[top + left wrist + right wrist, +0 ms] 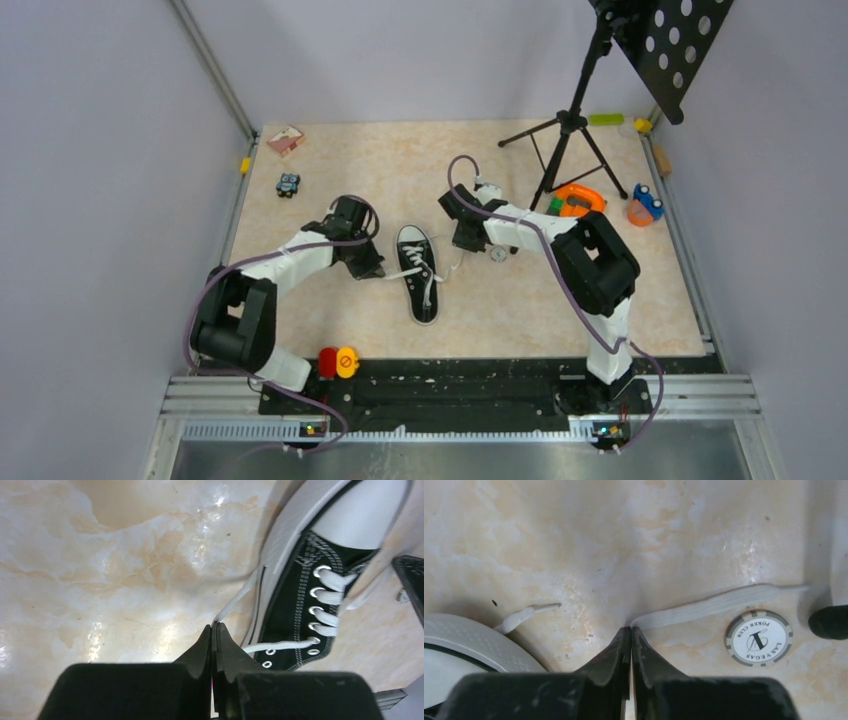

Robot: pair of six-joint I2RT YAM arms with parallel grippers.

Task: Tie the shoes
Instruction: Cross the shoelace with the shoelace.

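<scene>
Top external: black sneaker [418, 275] lies between left gripper [377, 271] and right gripper [467, 247], toe away from the bases.
Jaws of left gripper pressed together, pinching left lace tail [239, 596] at the tips, sneaker ahead-right of them. Jaws of right gripper closed on right lace tail [719, 602], which runs off to their right; poker chip [758, 638] just beside it.

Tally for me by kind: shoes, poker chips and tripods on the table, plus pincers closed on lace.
Sneaker: 1
Poker chip: 1
Tripod: 1
Pincers shut on the lace: 2, the left pincer and the right pincer
Total: 5
</scene>
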